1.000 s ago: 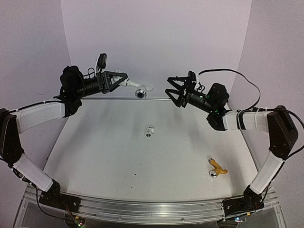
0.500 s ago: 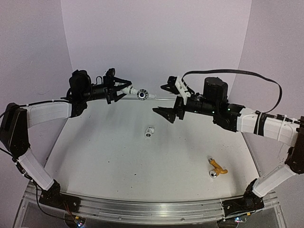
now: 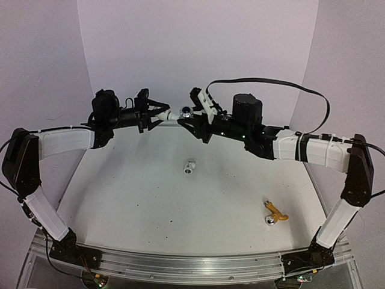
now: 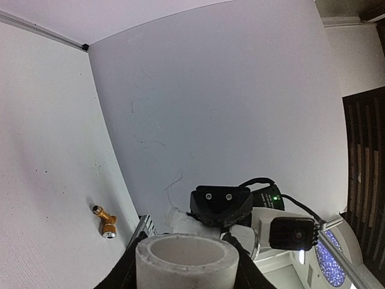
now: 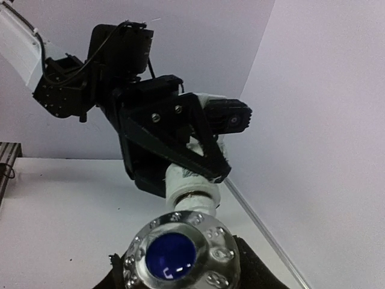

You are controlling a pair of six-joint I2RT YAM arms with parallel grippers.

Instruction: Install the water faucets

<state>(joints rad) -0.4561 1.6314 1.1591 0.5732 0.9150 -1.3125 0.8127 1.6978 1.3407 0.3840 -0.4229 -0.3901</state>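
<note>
In the top view, at mid-air over the table's far edge, my left gripper (image 3: pixel 162 114) is shut on a stubby white pipe fitting (image 3: pixel 170 114). The white water faucet (image 3: pixel 180 112) sticks out of that fitting to the right. My right gripper (image 3: pixel 189 118) is shut on its silvery, blue-centred knob (image 3: pixel 187 111). The right wrist view shows that knob (image 5: pixel 180 256) between my right gripper (image 5: pixel 180 268) fingers, with the fitting (image 5: pixel 189 180) behind. The left wrist view shows the fitting's open end (image 4: pixel 186 259) in my left gripper (image 4: pixel 186 268). The yellow-gold faucet (image 3: pixel 275 213) lies on the table at the near right.
A second stubby white pipe fitting (image 3: pixel 189 166) lies on the white table (image 3: pixel 132 192) near its middle. Pale walls close the back and both sides. A metal rail (image 3: pixel 180 262) runs along the near edge by the arm bases.
My right arm moved a short way left from just right of the middle, its jaws wide, and closed on the white faucet's knob. My left gripper turned and shifted slightly right, keeping its hold on the fitting.
</note>
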